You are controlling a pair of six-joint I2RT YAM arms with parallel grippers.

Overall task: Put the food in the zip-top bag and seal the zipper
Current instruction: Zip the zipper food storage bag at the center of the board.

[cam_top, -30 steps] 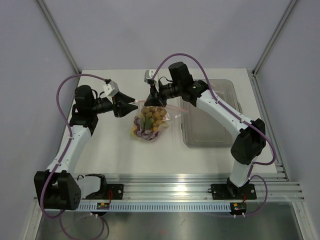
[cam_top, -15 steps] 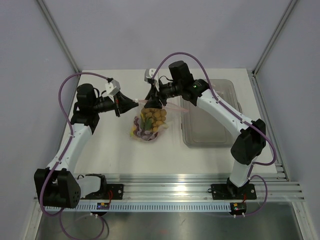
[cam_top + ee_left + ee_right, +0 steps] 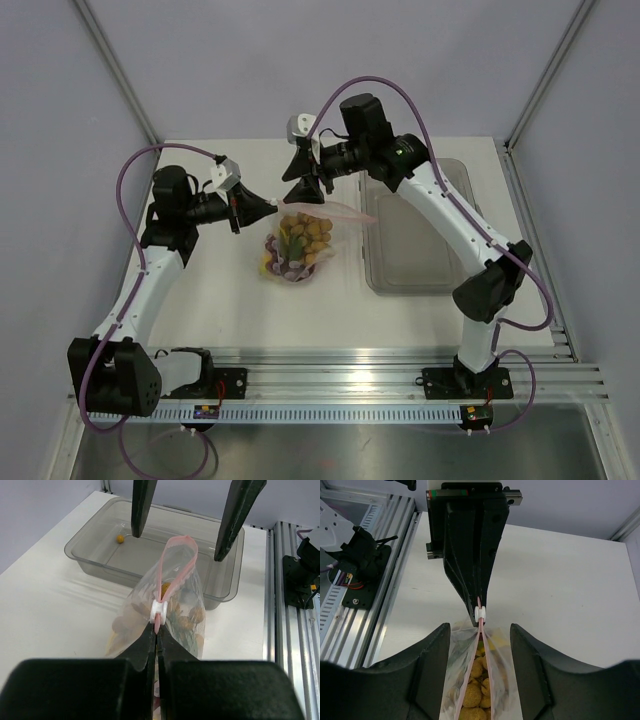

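Right gripper (image 3: pixel 300 178) now apart and lifted off; left gripper (image 3: pixel 156 630) alone clamps the still-gaping pink zipper strip (image 3: pixel 181 539) of the clear dotted plastic bag (image 3: pixel 187 605)

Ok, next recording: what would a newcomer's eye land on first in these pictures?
The dotted zip-top bag in the middle of the top view, stuffed with food, stands out, with the shut left pincer pinching one end of its pink zipper. The right pincer hangs open over the bag's part-open mouth. One small orange fruit lies alone in the clear tray to the bag's right.
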